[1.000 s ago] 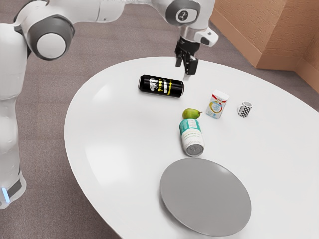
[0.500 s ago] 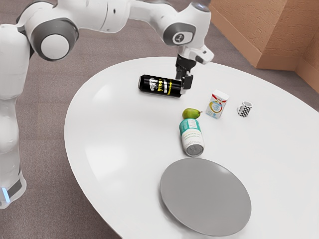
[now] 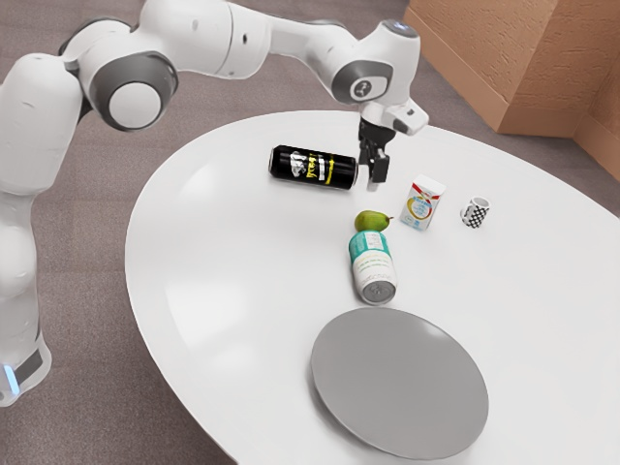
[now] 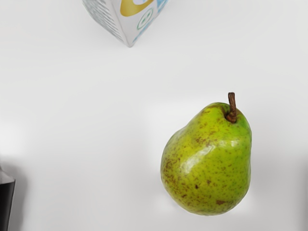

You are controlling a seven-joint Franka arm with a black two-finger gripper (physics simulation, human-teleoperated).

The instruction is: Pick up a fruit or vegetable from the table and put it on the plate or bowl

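Worktop [image 3: 232, 291], white and round, spreads across the exterior view. The white arm [image 3: 242, 39] stretches over it from the upper left. A grey plate [image 3: 399, 395] lies at the lower centre-right. A black can [image 3: 313, 167] lies on its side in the upper middle, and a teal-and-white can [image 3: 372, 265] lies at the centre, one end toward the plate. Right of centre stands a small carton [image 3: 423, 201]. The black gripper [image 3: 376, 177] hangs just off the black can's right end, jaws a little apart and grasping nothing. The pear [image 3: 371, 221] rests on the worktop straight below the gripper in the frame, apart from it, just above the teal-and-white can, with the carton near on its right. The wrist view has the pear [image 4: 207, 159] green, brown-speckled, and lying free under the hand. A checkered cup [image 3: 475, 211] sits right of the carton.
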